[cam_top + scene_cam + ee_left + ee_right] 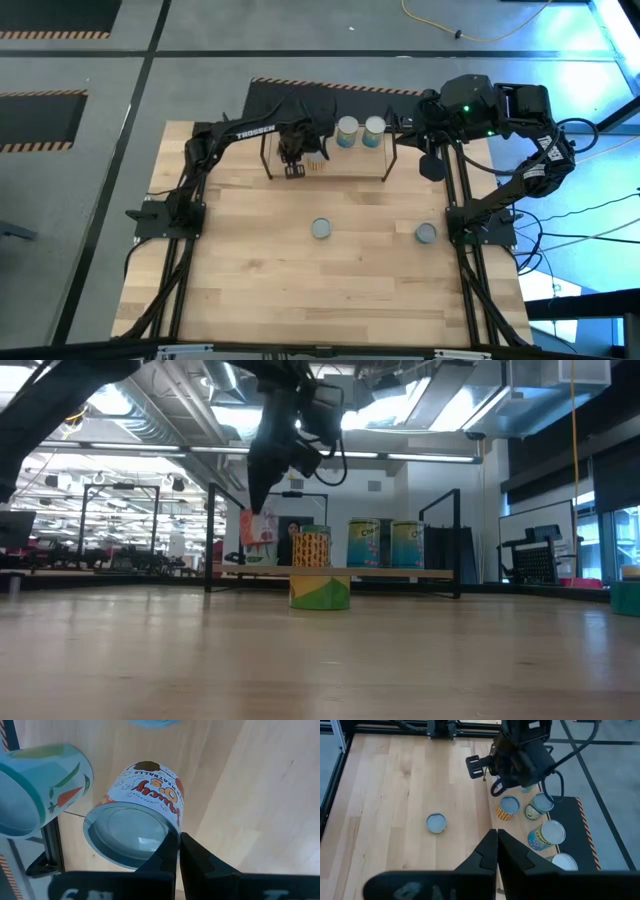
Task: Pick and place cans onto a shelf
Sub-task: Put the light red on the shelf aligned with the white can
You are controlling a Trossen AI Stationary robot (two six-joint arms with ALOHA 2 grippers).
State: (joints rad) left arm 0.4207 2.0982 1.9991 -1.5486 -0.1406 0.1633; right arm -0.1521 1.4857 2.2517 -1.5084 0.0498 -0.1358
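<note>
On the left of the high view, the left arm reaches across the bench (260,290) to the shelf (328,171) at the far edge. The left gripper (295,170) hangs over the shelf's left end with its fingers (167,857) pressed together and empty. Its wrist view looks down on an orange-lettered can (142,812) standing just ahead of the fingertips, the near rim at or almost at the tips, so contact cannot be settled. A carrot-printed can (40,787) stands just beside it. In the low view the gripper sits above the cans at the shelf's left end.

Toward the right end of the shelf two blue-sided cans (360,132) stand side by side, tops up. On the open bench in front of the shelf, a green-and-yellow can (321,229) stands near the centre, and another can (426,234) stands further right, close to the right arm's base. Both are upright and well apart from either gripper.

On the right, the right arm is folded back beyond the shelf's right end. The right gripper (497,852) waits high, fingers closed on nothing.

By my reading, the left arm is at the end of a placement. At least two cans are not yet shelved. The next move calls for lifting clear without nudging the shelved cans, spreading the fingers, and descending over a loose can.
</note>
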